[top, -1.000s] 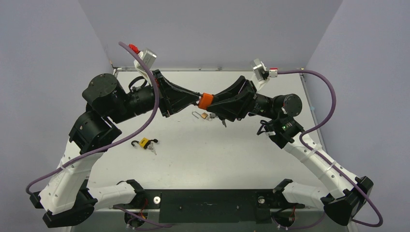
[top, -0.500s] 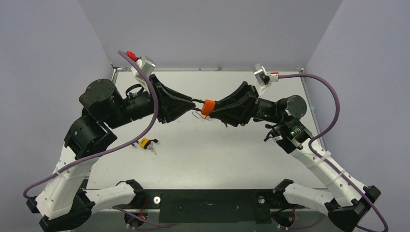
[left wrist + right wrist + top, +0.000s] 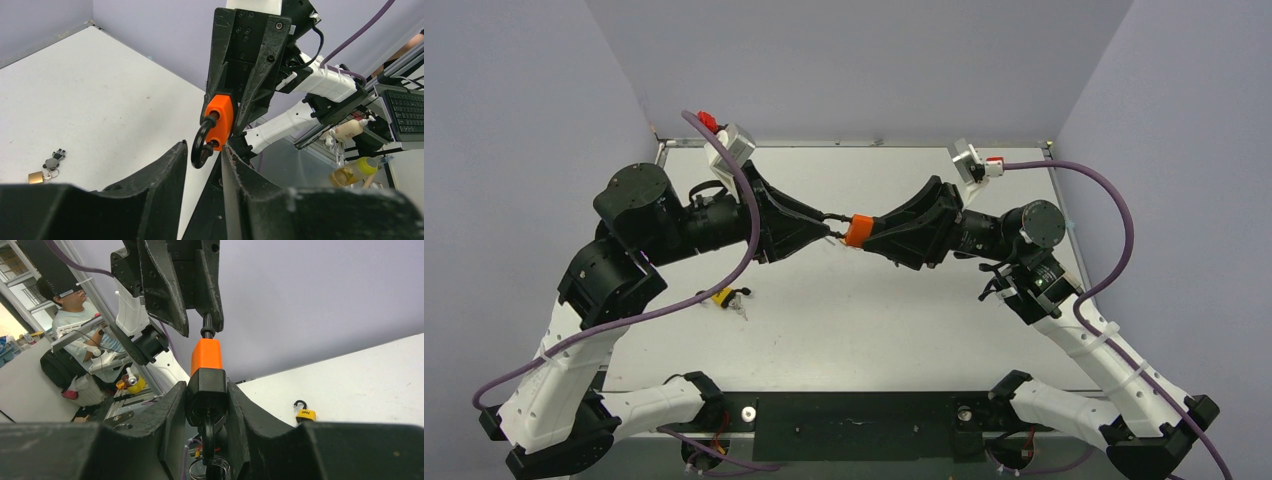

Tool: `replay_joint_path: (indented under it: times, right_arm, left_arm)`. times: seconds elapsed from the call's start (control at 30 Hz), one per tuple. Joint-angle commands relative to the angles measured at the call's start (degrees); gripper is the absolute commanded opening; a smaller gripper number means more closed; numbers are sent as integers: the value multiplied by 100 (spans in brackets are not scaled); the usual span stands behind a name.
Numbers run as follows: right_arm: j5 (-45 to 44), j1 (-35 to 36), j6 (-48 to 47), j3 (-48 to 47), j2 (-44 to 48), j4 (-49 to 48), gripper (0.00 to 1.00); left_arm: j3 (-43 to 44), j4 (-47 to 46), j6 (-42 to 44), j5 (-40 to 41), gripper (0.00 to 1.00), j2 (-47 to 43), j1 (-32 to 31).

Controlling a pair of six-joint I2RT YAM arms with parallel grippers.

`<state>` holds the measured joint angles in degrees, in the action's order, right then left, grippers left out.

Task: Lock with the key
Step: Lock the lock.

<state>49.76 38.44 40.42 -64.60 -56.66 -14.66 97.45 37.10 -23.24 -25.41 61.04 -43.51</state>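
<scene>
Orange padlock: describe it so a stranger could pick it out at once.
Look above the middle of the table, where the left gripper and right gripper meet tip to tip. The orange padlock sits between them, pinched by the right one, black shackle toward the left. It alone is orange and off the table; the yellow padlock lies on the table.

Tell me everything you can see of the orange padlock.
The orange padlock is a small block with a plastic-looking orange body and a black curved shackle. It hangs in the air above the table, midway between the two arms. The right gripper is shut on its body end. The shackle points toward the left gripper, whose fingers flank it, though a firm pinch cannot be confirmed. Whether the shackle is latched is unclear.
</scene>
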Motion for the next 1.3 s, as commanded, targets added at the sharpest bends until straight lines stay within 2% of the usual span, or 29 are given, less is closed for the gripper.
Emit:
replay_joint_path:
  times: [0.0, 0.17, 0.23, 0.47, 0.83, 1.27]
  right_arm:
    - [-76, 10, -158, -154, 55, -226, 0]
    - [-89, 18, -164, -182, 61, -205, 0]
    - [-62, 19, -136, -195, 39, -220, 0]
    - [-24, 91, 284, -225, -52, -623, 0]
    - [-478, 233, 258, -279, -274, -605, 0]
    - [-825, 323, 125, -506, -461, -505, 0]
  left_arm:
    - [107, -150, 83, -205, 25, 22, 7]
    - [53, -103, 109, -267, 5, 87, 9]
    - [24, -115, 114, -280, 0, 86, 8]
    - [-402, -580, 31, -469, 0, -25, 0]
    - [-874, -1257, -409, -751, 0, -1, -212]
    - [-1170, -1144, -474, -443, 0, 39, -519]
